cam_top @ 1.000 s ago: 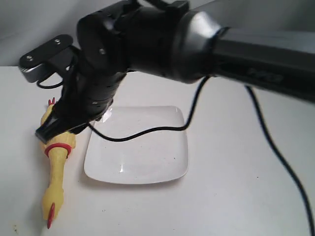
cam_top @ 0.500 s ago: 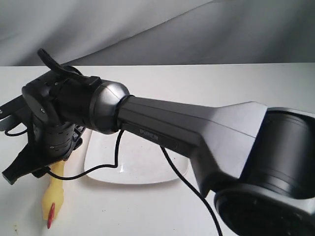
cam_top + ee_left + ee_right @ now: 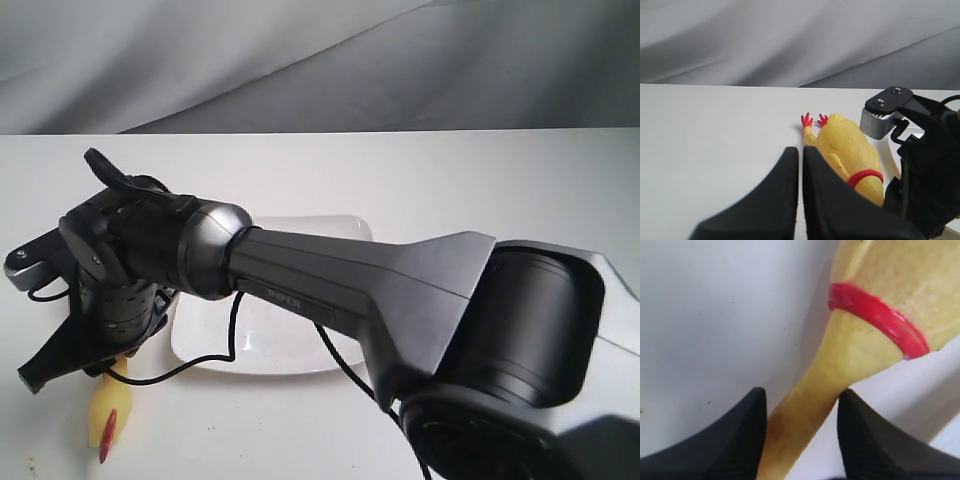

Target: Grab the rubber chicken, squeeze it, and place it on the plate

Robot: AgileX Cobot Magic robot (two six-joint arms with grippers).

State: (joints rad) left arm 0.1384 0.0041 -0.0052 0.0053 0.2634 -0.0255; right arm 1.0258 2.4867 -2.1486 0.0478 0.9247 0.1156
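The rubber chicken point(image 3: 847, 147) lies on the white table, a plump yellow body with red feet and a red neck ring point(image 3: 877, 317). My right gripper point(image 3: 802, 400) is open, one finger on each side of the thin neck, with a gap on one side. From the exterior view, the right arm reaches across to the left and its gripper point(image 3: 65, 365) hides the neck and body; only the head with its red wattle point(image 3: 105, 430) shows. Beside the chicken sits the plate point(image 3: 285, 350), partly covered by the arm. My left gripper point(image 3: 801, 151) is shut and empty, short of the chicken's body.
The right arm's wrist and camera block point(image 3: 887, 112) stand over the chicken's neck end in the left wrist view. A black cable point(image 3: 200, 362) loops down across the plate. Grey cloth point(image 3: 300, 60) hangs behind the table.
The right arm has sunk lower over the chicken and slid a little toward its head. More of the neck is now covered, leaving only the head in sight.
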